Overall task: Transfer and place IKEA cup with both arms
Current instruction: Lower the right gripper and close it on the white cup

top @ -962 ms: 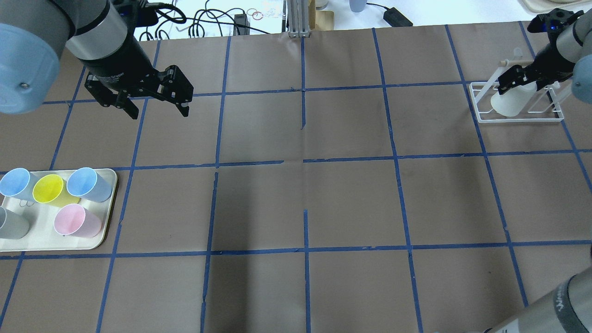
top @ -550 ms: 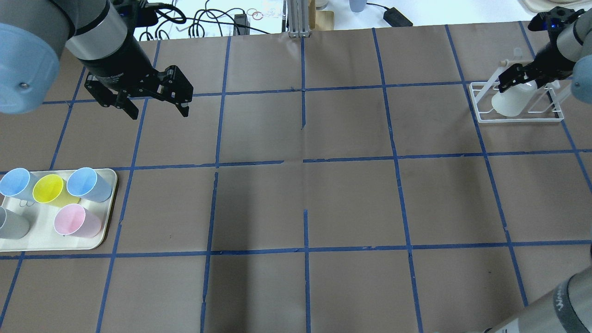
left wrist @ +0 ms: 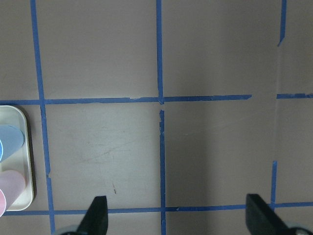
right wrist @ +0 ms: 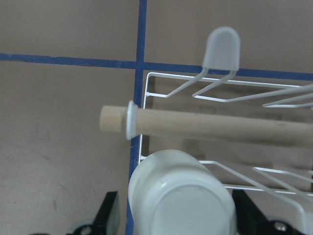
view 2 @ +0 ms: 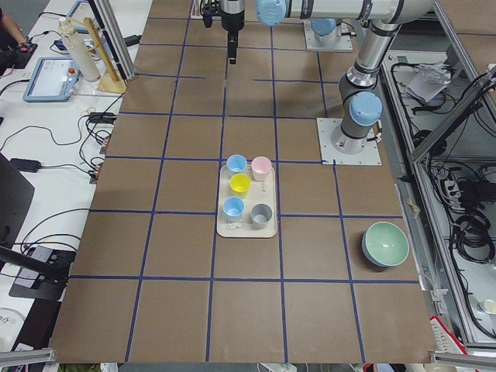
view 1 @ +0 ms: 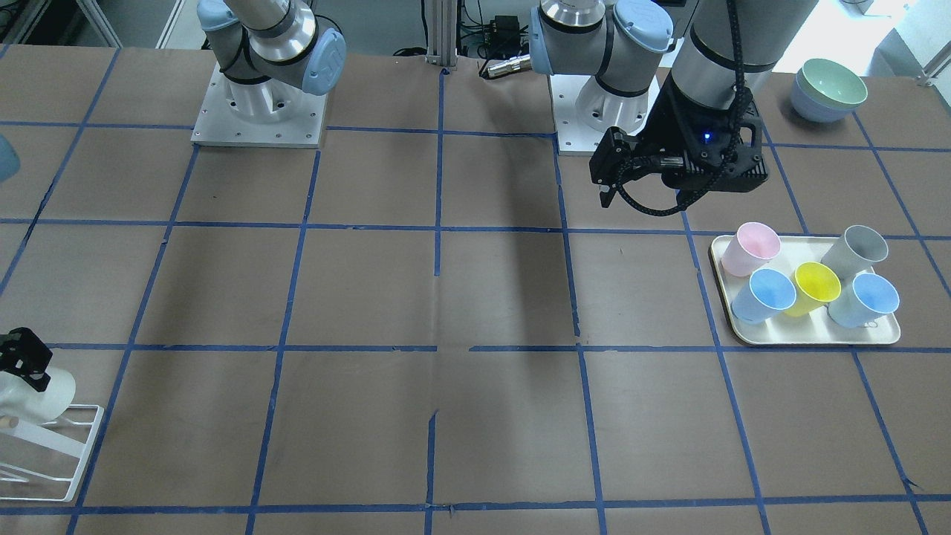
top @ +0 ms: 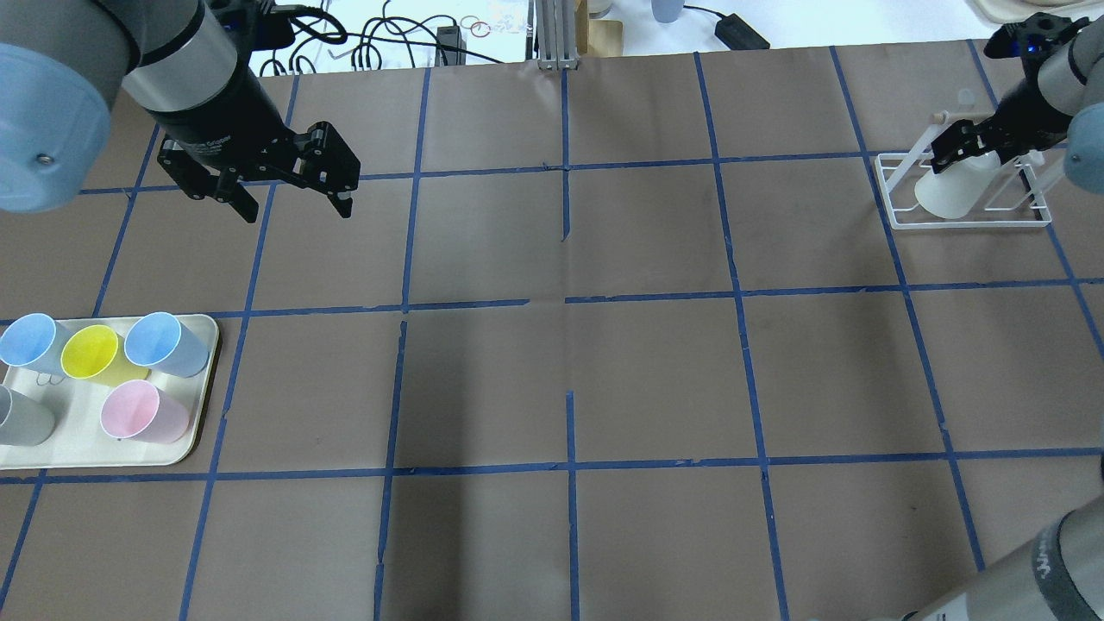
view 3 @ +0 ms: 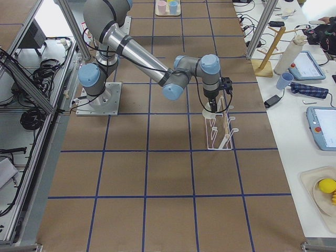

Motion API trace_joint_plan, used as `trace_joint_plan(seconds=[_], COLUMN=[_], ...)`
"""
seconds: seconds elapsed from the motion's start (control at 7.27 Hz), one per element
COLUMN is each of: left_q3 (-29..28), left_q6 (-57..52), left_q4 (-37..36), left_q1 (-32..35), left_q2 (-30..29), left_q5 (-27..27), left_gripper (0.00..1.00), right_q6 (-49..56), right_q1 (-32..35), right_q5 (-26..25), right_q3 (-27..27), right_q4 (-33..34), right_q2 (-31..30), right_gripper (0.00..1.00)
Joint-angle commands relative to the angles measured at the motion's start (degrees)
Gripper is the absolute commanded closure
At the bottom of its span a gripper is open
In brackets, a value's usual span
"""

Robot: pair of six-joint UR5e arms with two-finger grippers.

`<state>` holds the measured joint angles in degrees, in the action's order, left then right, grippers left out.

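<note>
The off-white IKEA cup (top: 949, 194) sits bottom-up and tilted on the white wire rack (top: 975, 223) at the far right of the table. In the right wrist view its base (right wrist: 181, 196) fills the space between the two fingers. My right gripper (top: 959, 151) is closing on the cup, with a finger on each side of its body. In the front view the cup (view 1: 44, 397) and the right gripper (view 1: 22, 364) show at the left edge. My left gripper (top: 297, 211) hangs open and empty above the table's far left, beyond the tray.
A cream tray (top: 203, 379) at the near left holds two blue cups, a yellow cup (top: 90, 352), a pink cup (top: 138, 412) and a grey cup (top: 21, 418). A wooden dowel (right wrist: 195, 125) runs along the rack's top. Stacked bowls (view 1: 828, 89) sit beside the left arm's base.
My right gripper has hardly moved, and the cup is still in its place on the rack. The left arm has not moved.
</note>
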<state>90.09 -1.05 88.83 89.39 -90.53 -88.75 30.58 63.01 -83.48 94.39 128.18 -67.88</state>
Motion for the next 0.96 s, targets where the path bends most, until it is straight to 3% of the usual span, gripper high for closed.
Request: trace_joint_plan(seconds=[0.0,0.14,0.28,0.55,0.83], left_q3=[0.00,0.00,0.00,0.00,0.00], left_q6=[0.00,0.00,0.00,0.00,0.00], left_q4=[0.03,0.03,0.03,0.03,0.03], left_q1=[0.00,0.00,0.00,0.00,0.00], left_q2=[0.09,0.09,0.09,0.00,0.09], left_q5=[-0.02,-0.02,-0.02,0.07,0.07], left_gripper=[0.00,0.00,0.00,0.00,0.00], right_q6=[0.00,0.09,0.09,0.18,0.27], right_q1=[-0.08,-0.08,-0.08,-0.08,-0.08], right_q5=[-0.54,-0.98,-0.98,-2.03,-3.43], right_q3=[0.00,0.00,0.00,-0.79,-1.49], right_q4=[-0.03,-0.29,-0.56,-0.91,-1.61], right_q2=[-0.06,-0.14,-0.23,-1.37,-2.86], right_gripper=[0.58,0.77,0.87,0.94,0.94])
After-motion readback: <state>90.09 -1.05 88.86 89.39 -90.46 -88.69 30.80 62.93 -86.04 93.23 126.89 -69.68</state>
